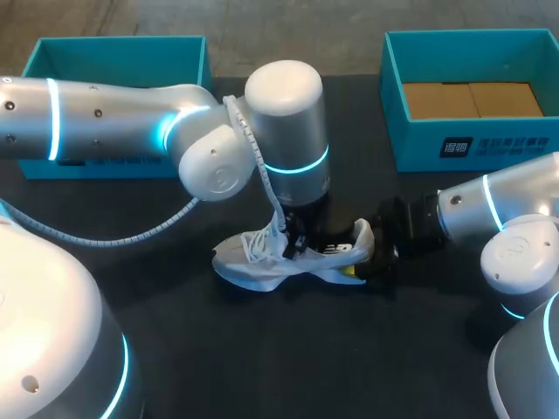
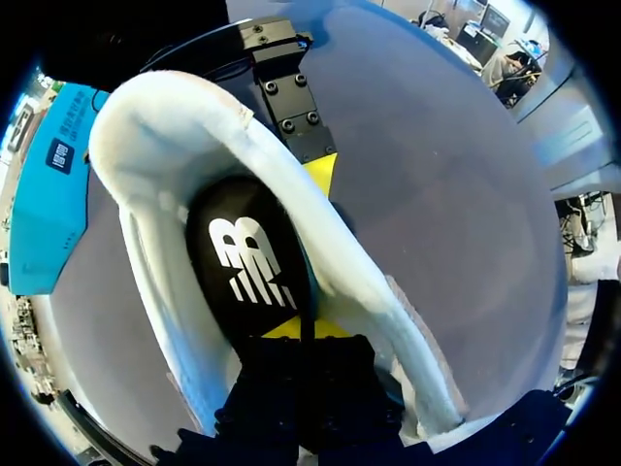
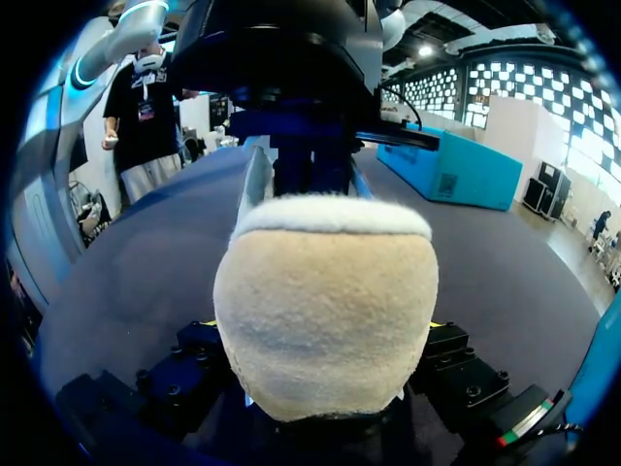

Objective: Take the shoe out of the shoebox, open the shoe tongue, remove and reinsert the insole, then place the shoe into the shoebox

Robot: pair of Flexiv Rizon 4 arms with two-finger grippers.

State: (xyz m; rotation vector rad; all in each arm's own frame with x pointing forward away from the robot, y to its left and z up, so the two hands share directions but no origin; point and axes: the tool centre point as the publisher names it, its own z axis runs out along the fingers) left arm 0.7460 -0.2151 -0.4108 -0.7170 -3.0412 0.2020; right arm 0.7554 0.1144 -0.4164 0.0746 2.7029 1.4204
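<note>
A white shoe (image 1: 262,266) lies on the black table, toe to the left. My left gripper (image 1: 297,244) reaches down into its opening. In the left wrist view the yellow tips (image 2: 296,330) meet on the near edge of the black insole (image 2: 247,257), which has a white logo, so the gripper is shut on it. My right gripper (image 1: 362,262) is at the heel. In the right wrist view the fuzzy cream heel (image 3: 325,291) fills the gap between its wide-set fingers (image 3: 209,325), which press on both sides. One right finger (image 2: 320,173) shows against the shoe's outer wall.
A teal shoebox (image 1: 472,144) with cardboard inside stands at the back right. Another teal box (image 1: 113,52) sits at the back left, partly behind my left arm. A white cable loops from the left arm over the table.
</note>
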